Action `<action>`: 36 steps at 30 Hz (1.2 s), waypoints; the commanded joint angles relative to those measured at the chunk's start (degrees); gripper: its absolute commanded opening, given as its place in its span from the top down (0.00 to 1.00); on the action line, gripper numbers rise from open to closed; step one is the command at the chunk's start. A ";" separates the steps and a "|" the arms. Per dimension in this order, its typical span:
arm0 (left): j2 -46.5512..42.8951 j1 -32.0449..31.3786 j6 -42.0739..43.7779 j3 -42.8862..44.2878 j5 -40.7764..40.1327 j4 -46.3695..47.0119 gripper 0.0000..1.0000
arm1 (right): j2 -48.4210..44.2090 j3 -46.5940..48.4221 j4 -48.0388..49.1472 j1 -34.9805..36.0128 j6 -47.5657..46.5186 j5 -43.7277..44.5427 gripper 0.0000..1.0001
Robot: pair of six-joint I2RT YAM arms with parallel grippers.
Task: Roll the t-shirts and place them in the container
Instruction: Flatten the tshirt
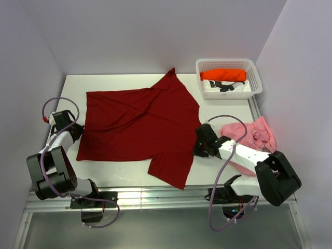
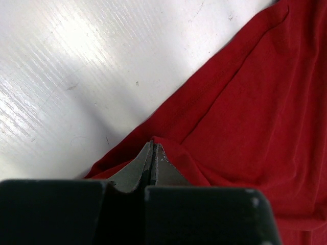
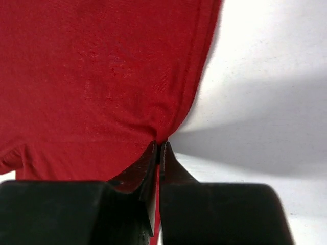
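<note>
A dark red t-shirt (image 1: 140,122) lies spread and creased across the white table, one sleeve pointing to the back. My left gripper (image 1: 79,130) is at its left edge, shut on a pinched fold of the red cloth (image 2: 245,102) that rises around the fingertips (image 2: 162,158). At the shirt's right edge, my right gripper (image 1: 197,147) is shut on the hem (image 3: 176,122), with a strip of red showing between its jaws. A pale pink t-shirt (image 1: 255,134) lies crumpled by the right arm. A bright orange t-shirt (image 1: 224,75) rests rolled in the basket.
The white lattice basket (image 1: 228,62) stands at the back right corner and also holds a white and black item (image 1: 223,87). Walls close the table (image 1: 72,88) at the back and both sides. Purple cables loop beside both arms.
</note>
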 commanded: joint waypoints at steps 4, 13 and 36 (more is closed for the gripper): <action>0.08 -0.41 1.21 1.45 -0.14 0.97 1.00 | -3.05 0.74 -6.46 0.35 1.20 5.27 1.00; -2.90 -0.76 1.04 -1.45 0.65 0.09 1.00 | -4.37 -0.40 -10.86 -0.61 2.34 5.97 1.00; -5.19 0.65 0.78 -0.33 4.94 2.72 0.37 | -6.84 -2.07 -12.11 -3.52 5.51 7.03 1.00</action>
